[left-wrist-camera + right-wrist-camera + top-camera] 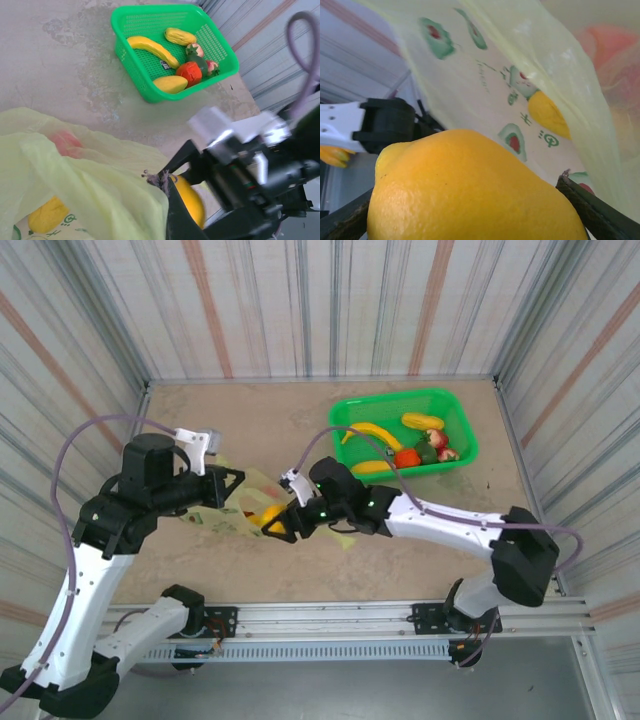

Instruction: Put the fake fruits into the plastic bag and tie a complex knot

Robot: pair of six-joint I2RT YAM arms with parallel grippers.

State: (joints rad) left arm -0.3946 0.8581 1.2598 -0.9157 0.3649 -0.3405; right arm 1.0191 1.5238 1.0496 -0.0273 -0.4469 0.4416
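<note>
From above, the green mesh basket point(400, 395) is holding a curved banana point(368, 430) and several smaller glossy pieces, red, green and yellow. The plastic bag point(235, 512) is lying left of centre. The left gripper point(222, 485) is touching its upper edge, but I cannot tell whether it is clamping. The right gripper point(283, 525) is pinching a lemon-shaped fruit point(270, 519) at the bag's side.

The left wrist camera is adding the bag's contents: a yellow fruit point(47, 215) and a reddish fruit point(65, 142) are glowing through crinkled film.

Up close on the right wrist, dark fingers point(597, 210) are spreading wide around the dimpled orange-yellow skin, just beside the printed plastic.
</note>
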